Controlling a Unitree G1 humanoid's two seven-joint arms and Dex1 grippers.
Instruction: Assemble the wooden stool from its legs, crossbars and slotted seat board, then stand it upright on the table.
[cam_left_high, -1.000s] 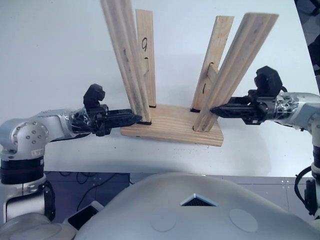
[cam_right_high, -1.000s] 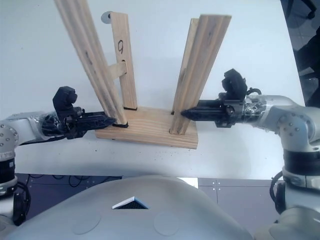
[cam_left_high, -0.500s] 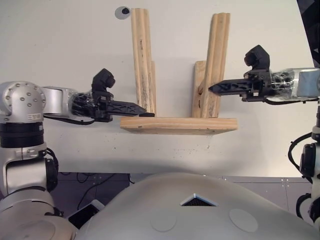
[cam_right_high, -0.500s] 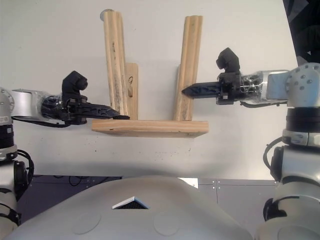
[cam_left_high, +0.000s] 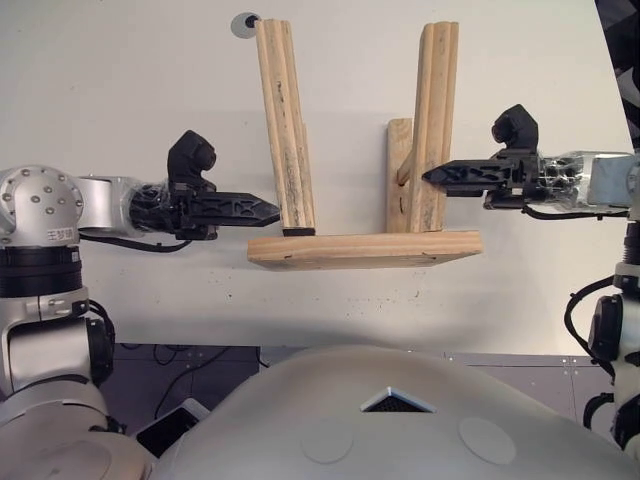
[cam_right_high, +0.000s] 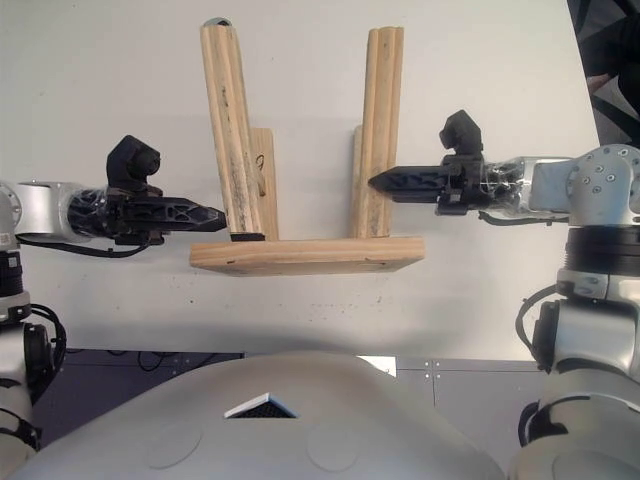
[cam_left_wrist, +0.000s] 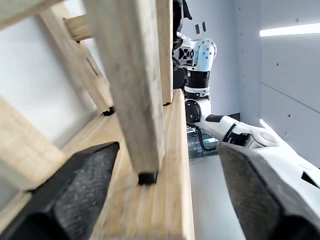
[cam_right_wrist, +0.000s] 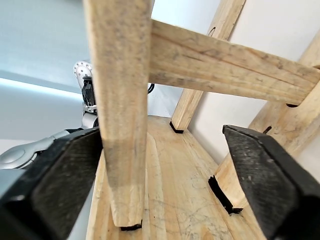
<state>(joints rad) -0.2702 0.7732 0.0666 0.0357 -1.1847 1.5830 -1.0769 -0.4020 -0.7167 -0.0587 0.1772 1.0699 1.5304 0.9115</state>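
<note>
Nearest you, the seat board (cam_left_high: 365, 248) shows edge-on, with its long axis running left to right across the white table (cam_left_high: 120, 100). The head views do not tell you whether it rests on the table or hangs above it. The legs rise from its far face and point away from you.

The left gripper (cam_left_high: 268, 210) sits just beside the foot of the left near leg (cam_left_high: 285, 120). The left wrist view gives you what the head views cannot: its fingers (cam_left_wrist: 75, 190) stand apart with that leg between them, and a gap shows on each side. The foot of the leg is dark where it meets the board.

The right gripper (cam_left_high: 432, 176) meets the right near leg (cam_left_high: 435, 120) on its lower part. In the right wrist view its fingers (cam_right_wrist: 270, 185) are spread wide. One of them lies against the leg and the other is well clear. That view also shows a crossbar (cam_right_wrist: 230, 65) running from this leg to the one behind it.

Behind these, the left far leg (cam_right_high: 262, 180) carries a small dark handwritten mark, too hidden to read. The right far leg (cam_left_high: 398, 170) peeks out beside its neighbour. Farthest off, a round grey marker (cam_left_high: 245, 22) lies on the table by the left leg's tip.
</note>
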